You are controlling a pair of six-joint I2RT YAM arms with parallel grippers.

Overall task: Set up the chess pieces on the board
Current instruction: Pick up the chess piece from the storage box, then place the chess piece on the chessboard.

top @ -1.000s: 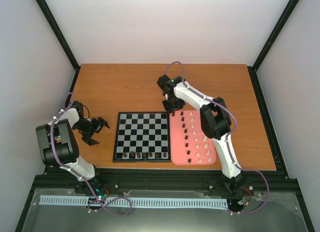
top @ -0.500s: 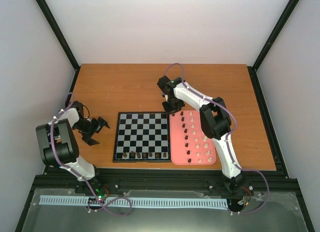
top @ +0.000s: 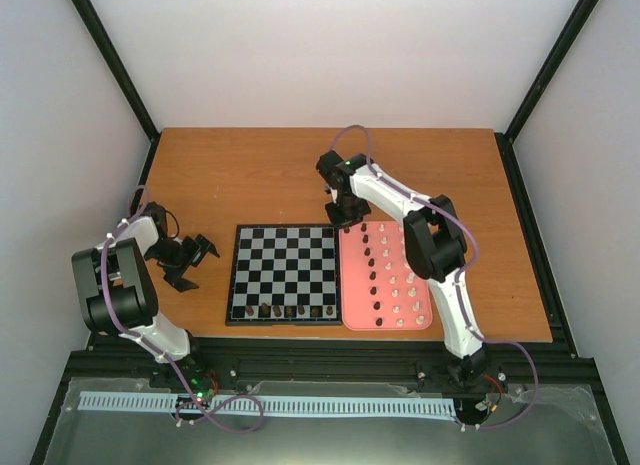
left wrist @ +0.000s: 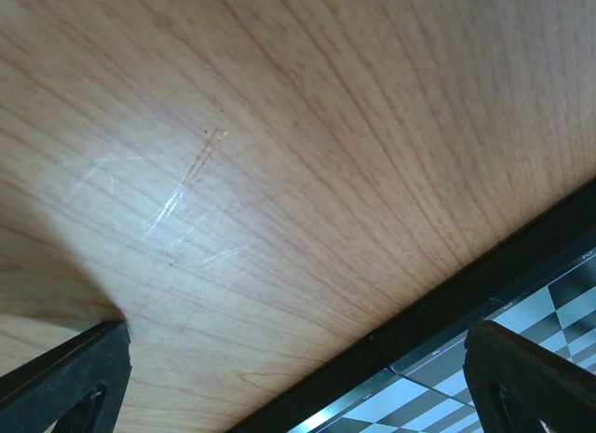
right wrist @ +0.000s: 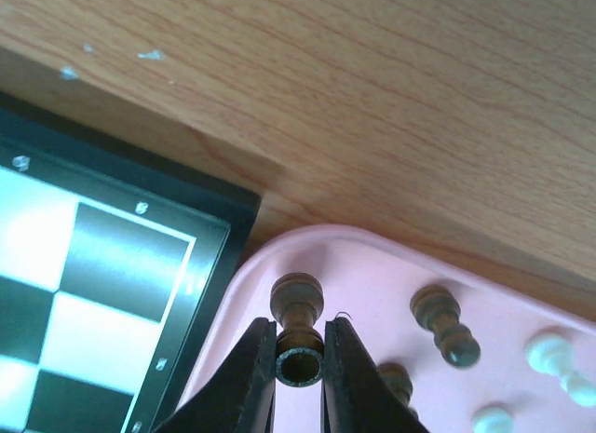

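Since a second ago, my right arm's elbow has swung a little out toward three o'clock, and my right claw (top: pixel 343 215) has shifted a shade toward twelve o'clock, above the far corner of the pink tray (top: pixel 352 285) that sits nearest the board (top: pixel 285 260). That claw is pinching a dark piece (right wrist: pixel 296 301) by its stem. The piece is upright, so its hollow top faces my wrist camera and its wide base points down, toward the tray. I judge this to be the lift after a pick, which means the carry to a free square comes next. A row of dark pieces (top: pixel 290 311) stands along the board's six o'clock edge. The cream pieces (top: pixel 397 295) and other dark pieces (top: pixel 372 275) wait in the tray, so most of the setup remains. My left claw (top: pixel 185 255) is spread wide and holds nothing, low over the table (top: pixel 250 175) at nine o'clock of the board.
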